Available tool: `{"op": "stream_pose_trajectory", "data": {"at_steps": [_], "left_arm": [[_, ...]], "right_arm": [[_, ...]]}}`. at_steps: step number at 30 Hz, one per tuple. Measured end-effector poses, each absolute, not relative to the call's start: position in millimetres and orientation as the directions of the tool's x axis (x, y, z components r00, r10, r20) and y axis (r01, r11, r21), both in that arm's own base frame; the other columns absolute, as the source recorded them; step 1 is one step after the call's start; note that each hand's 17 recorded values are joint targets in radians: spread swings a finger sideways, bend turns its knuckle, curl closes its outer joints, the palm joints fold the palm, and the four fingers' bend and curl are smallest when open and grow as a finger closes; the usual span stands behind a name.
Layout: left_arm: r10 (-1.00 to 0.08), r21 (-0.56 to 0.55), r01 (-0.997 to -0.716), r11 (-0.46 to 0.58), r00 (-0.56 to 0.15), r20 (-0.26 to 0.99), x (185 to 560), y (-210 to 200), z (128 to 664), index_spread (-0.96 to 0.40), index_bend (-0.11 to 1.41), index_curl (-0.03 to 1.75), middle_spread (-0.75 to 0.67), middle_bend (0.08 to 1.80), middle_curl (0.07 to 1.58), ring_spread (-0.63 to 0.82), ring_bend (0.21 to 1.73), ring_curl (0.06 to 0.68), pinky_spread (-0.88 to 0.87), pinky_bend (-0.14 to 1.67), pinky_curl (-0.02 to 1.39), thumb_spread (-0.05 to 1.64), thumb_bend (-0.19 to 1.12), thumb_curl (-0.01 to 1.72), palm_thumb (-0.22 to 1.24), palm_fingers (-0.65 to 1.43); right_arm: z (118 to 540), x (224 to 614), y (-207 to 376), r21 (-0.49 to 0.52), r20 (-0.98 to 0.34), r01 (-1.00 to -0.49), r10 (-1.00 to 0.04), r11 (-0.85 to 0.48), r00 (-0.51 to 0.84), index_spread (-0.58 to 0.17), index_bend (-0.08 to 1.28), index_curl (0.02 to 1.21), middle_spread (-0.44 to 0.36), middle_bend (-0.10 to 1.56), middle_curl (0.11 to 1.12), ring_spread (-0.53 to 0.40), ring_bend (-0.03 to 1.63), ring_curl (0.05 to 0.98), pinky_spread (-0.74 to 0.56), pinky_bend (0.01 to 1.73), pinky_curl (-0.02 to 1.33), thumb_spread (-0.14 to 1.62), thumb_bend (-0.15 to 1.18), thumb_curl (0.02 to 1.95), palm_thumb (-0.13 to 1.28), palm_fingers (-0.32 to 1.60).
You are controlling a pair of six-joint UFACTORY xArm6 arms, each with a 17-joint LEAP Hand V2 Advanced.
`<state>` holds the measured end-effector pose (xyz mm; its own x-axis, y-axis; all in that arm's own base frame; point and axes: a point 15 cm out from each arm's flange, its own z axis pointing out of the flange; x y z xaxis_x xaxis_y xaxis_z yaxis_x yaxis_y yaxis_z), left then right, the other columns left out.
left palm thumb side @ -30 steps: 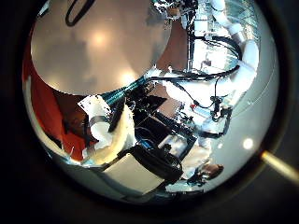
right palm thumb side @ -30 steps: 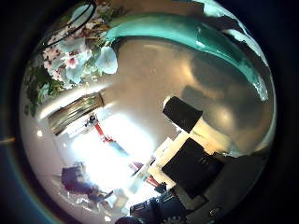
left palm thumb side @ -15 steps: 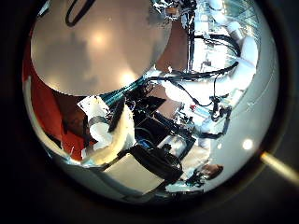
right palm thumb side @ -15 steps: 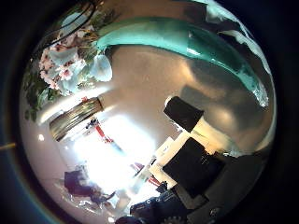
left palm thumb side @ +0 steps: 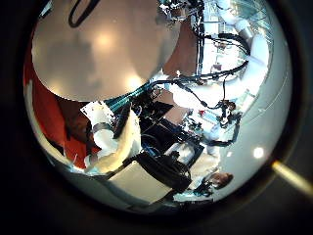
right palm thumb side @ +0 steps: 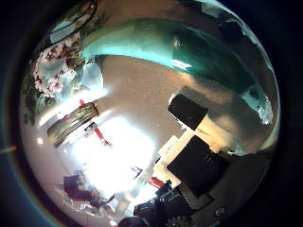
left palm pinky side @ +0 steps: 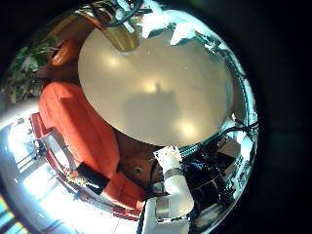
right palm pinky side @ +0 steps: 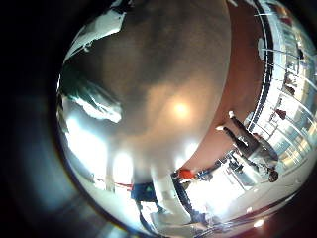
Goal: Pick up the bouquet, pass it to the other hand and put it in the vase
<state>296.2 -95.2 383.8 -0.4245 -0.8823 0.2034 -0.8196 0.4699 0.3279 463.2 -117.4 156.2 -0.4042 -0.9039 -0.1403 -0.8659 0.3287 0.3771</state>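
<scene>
The bouquet (right palm thumb side: 59, 68), pale flowers with leaves, lies on the round table (right palm thumb side: 142, 90) beside my right hand. Its long green wrapped stem stretches across in front of that hand's palm toward the flowers, and nothing is clasped in the hand. A ribbed upright vase (right palm thumb side: 72, 121) stands close to the flowers. In the left little finger side view the vase (left palm pinky side: 119, 35) stands at the table's far edge, beside my left hand's fingers. My left hand (left palm thumb side: 112, 139) hovers over the table top, fingers relaxed, holding nothing.
The round table top (left palm pinky side: 156, 88) spreads between the two hands. A cushioned seat (left palm pinky side: 83, 132) curves along one side of it. The right arm (left palm thumb side: 240, 64) shows past the table's edge in the left thumb side view.
The right palm view has shifted: the bouquet now lies nearer its edge and the green stem looks bigger and lower. The left hand's view is nearly unchanged.
</scene>
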Motion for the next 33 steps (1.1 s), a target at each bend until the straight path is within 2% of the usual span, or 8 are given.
{"op": "stream_pose_trajectory", "data": {"at_steps": [8, 13, 16, 19, 26, 29, 33], "left_arm": [[-0.883, 0.336, -0.817, 0.469, -0.424, 0.201, 298.4, -99.5, 382.4, 0.08, 0.17, 0.34, 0.43, 0.19, 0.31, 0.59, 0.43, 0.209, 0.54, 0.2, 0.32, 1.12, -0.02, 0.33, 0.43, 0.07], [-0.884, 0.333, -0.819, 0.467, -0.423, 0.2, 301.3, -100.2, 384.0, 0.08, 0.17, 0.34, 0.43, 0.19, 0.31, 0.59, 0.43, 0.209, 0.54, 0.2, 0.32, 1.12, -0.02, 0.33, 0.43, 0.07], [-0.884, 0.333, -0.819, 0.468, -0.424, 0.199, 302.3, -100.4, 384.9, 0.08, 0.17, 0.34, 0.43, 0.19, 0.31, 0.59, 0.43, 0.209, 0.54, 0.2, 0.32, 1.12, -0.02, 0.33, 0.43, 0.07], [-0.883, 0.328, -0.821, 0.468, -0.425, 0.198, 305.4, -101.1, 387.5, 0.08, 0.18, 0.34, 0.43, 0.19, 0.31, 0.59, 0.43, 0.209, 0.54, 0.2, 0.32, 1.12, -0.02, 0.33, 0.43, 0.07], [-0.883, 0.333, -0.818, 0.469, -0.424, 0.201, 305.5, -101.6, 386.0, 0.08, 0.17, 0.34, 0.43, 0.19, 0.31, 0.59, 0.43, 0.209, 0.54, 0.2, 0.32, 1.12, -0.02, 0.33, 0.43, 0.07], [-0.882, 0.333, -0.817, 0.47, -0.425, 0.203, 305.9, -101.0, 385.7, 0.08, 0.17, 0.34, 0.43, 0.19, 0.31, 0.59, 0.43, 0.209, 0.54, 0.2, 0.32, 1.12, -0.02, 0.33, 0.43, 0.07], [-0.883, 0.331, -0.819, 0.468, -0.423, 0.203, 307.1, -100.3, 385.8, 0.08, 0.17, 0.34, 0.43, 0.19, 0.31, 0.59, 0.43, 0.209, 0.54, 0.2, 0.32, 1.12, -0.02, 0.33, 0.43, 0.07]], "right_arm": [[151.4, 462.9, -119.6, 0.381, -0.116, -0.868, -0.915, 0.318, -0.386, -0.228, 0.24, 0.47, -0.109, 0.63, 0.56, -0.216, 1.06, 0.377, -0.03, 0.85, -0.01, 1.03, -0.02, 0.43, 0.65, 0.56], [148.3, 462.0, -118.8, 0.391, -0.115, -0.866, -0.917, 0.311, -0.382, -0.287, 0.33, 0.49, -0.197, 0.71, 0.59, -0.263, 1.09, 0.386, -0.17, 0.89, 0.0, 1.03, -0.02, 0.44, 0.69, 0.89], [149.5, 461.1, -120.8, 0.413, -0.103, -0.86, -0.923, 0.3, -0.371, -0.32, 0.43, 0.55, -0.201, 0.77, 0.62, -0.266, 1.09, 0.403, -0.29, 0.96, 0.03, 1.02, -0.01, 0.45, 0.74, 1.17], [151.7, 463.9, -122.9, 0.43, -0.09, -0.855, -0.929, 0.288, -0.358, -0.34, 0.67, 0.66, -0.204, 0.88, 0.68, -0.255, 1.13, 0.445, -0.34, 1.08, 0.1, 1.0, 0.01, 0.48, 0.82, 1.33], [185.1, 483.2, -134.8, 0.331, -0.136, -0.904, -0.934, 0.27, -0.329, -0.319, 0.98, 0.82, -0.223, 1.11, 0.82, -0.252, 1.31, 0.554, -0.26, 1.46, 0.27, 0.98, 0.1, 0.59, 1.07, 1.21], [209.6, 491.2, -123.7, 0.271, -0.233, -0.935, -0.926, 0.231, -0.297, -0.297, 1.06, 0.86, -0.216, 1.18, 0.86, -0.247, 1.36, 0.595, -0.23, 1.53, 0.31, 0.96, 0.13, 0.65, 1.14, 1.16], [269.4, 496.1, -114.4, 0.154, -0.363, -0.965, -0.897, 0.21, -0.253, -0.271, 1.12, 0.88, -0.203, 1.24, 0.89, -0.238, 1.4, 0.637, -0.19, 1.57, 0.35, 0.92, 0.15, 0.72, 1.18, 1.12]]}}
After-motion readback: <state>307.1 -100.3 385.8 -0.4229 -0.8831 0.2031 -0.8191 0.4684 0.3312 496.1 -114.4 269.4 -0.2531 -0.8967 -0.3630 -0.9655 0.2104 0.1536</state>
